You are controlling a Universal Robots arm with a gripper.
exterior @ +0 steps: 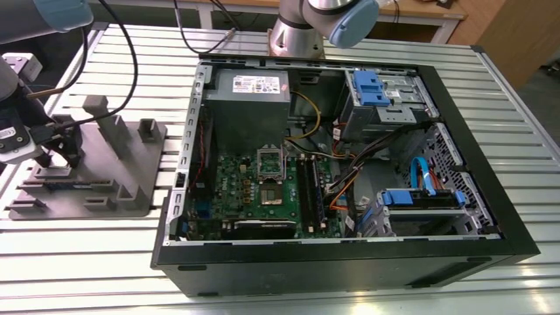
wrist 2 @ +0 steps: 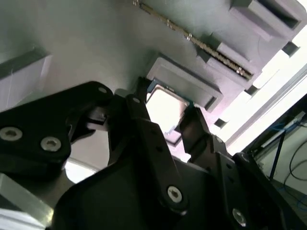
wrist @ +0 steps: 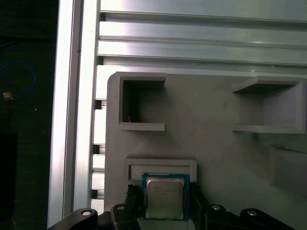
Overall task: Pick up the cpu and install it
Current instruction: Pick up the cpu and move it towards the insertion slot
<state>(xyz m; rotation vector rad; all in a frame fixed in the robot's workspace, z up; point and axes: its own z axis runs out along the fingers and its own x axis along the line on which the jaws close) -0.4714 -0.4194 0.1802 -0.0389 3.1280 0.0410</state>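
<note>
Slatted aluminium table (exterior: 88,262) carries everything. Grey fixture plate (exterior: 88,209) with upright blocks (exterior: 114,131) lies at exterior view's left, just beside open black computer case (exterior: 350,269). Inside case: green motherboard (exterior: 236,190), grey power supply (exterior: 249,105), blue drive brackets (exterior: 372,88), yellow cable (exterior: 306,118). In the first wrist view, the plate has a square open pocket (wrist: 141,108). In the second wrist view, a long strip with gold contacts (wrist 2: 192,38) lies across it.

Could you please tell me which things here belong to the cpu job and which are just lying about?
Job: cpu, in its fixture plate pocket; gripper at it; motherboard.
Lying about: power supply; blue drive bracket; blue cable.
</note>
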